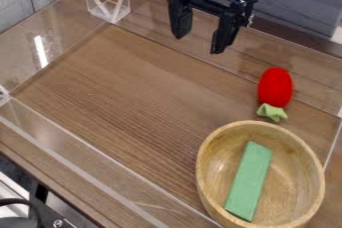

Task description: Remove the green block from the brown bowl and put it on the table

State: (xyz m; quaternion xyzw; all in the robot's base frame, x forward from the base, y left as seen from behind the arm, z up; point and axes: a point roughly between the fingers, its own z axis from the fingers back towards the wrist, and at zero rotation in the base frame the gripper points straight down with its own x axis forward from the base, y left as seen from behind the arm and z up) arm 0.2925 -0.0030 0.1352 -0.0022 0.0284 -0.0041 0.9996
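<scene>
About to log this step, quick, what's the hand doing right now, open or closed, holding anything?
Hand: open, holding nothing, up above the table, away from the green block.

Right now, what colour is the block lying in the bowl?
Plain bright green block, clearest in the camera view.

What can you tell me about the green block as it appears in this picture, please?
The green block is a long, flat rectangular bar of plain bright green with a smooth matte look and no markings. It lies inside the brown bowl, resting on the bowl's inner surface, its long axis running from the near rim up and slightly right, so it slants a little. Nothing else touches it. The gripper hangs open far away at the back of the table.
</scene>
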